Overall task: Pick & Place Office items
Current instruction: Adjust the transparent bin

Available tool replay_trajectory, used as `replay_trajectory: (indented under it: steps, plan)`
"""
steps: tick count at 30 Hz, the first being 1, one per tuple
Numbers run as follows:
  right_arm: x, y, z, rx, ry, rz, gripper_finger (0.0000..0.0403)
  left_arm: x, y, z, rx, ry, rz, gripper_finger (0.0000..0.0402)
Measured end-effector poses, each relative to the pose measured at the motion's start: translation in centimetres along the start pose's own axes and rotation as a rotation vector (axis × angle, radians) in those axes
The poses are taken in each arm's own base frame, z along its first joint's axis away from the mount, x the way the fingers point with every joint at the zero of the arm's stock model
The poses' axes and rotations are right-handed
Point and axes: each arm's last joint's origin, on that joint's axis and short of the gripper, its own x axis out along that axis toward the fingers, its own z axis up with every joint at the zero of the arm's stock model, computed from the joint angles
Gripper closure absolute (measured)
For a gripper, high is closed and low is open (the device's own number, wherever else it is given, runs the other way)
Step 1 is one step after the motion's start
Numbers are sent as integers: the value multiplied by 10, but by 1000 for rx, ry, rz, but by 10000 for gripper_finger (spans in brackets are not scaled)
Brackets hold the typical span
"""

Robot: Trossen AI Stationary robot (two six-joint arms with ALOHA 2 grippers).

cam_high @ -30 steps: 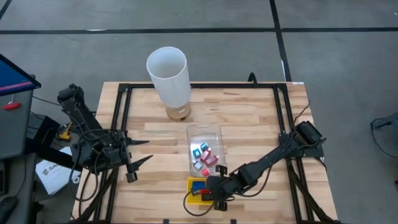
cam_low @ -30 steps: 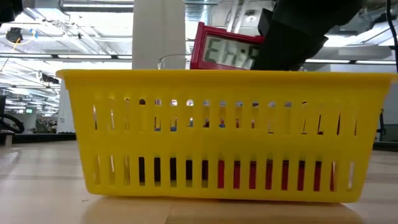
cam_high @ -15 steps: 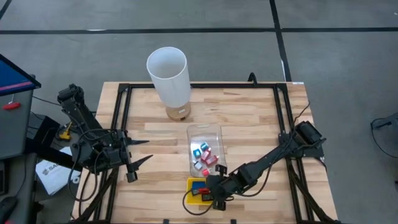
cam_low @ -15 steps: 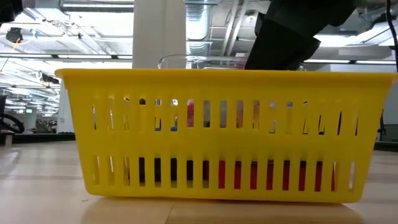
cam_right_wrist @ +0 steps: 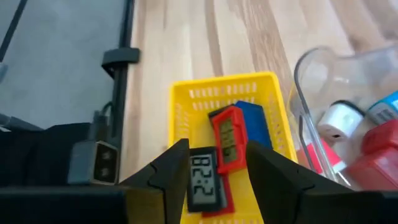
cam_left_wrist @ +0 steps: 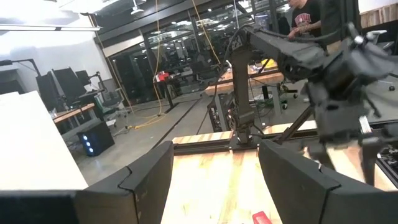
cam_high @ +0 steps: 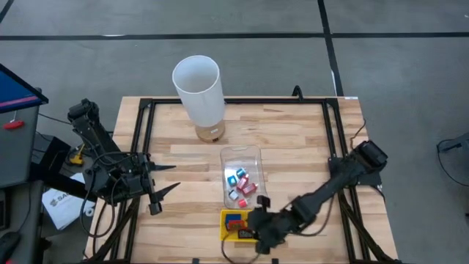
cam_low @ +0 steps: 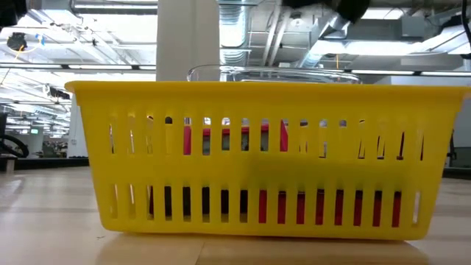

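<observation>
Timers, two red ones, lie in the yellow basket by a blue piece. Right gripper hangs above the basket, fingers apart, empty. Left gripper waits well left, open.

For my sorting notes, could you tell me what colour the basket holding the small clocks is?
The basket is yellow, clearest in the right wrist view.

The basket sits at the table's front edge, holding small timers, with the clear bin of office items just behind it and the tall cylinder farther back.
</observation>
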Motion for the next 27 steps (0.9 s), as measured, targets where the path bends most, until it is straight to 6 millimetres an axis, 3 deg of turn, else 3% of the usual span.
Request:
replay_trajectory:
  steps: [3, 7, 15, 22, 27]
  plan:
    - [-13, 5, -5, -14, 0, -53, 254, 0, 0, 0, 0, 0, 0, 169]
    - [-16, 1, -23, 29, 92, -164, 277, 0, 0, 0, -1, 0, 0, 169]
    - [-11, -6, -37, 64, 148, -262, 394, 0, 0, 0, -5, 0, 0, 169]
    - [-22, -23, -51, 103, 223, -481, 400, 0, 0, 0, -5, 0, 0, 169]
    - [-21, -32, -47, 97, 226, -532, 402, 0, 0, 0, -5, 0, 0, 169]
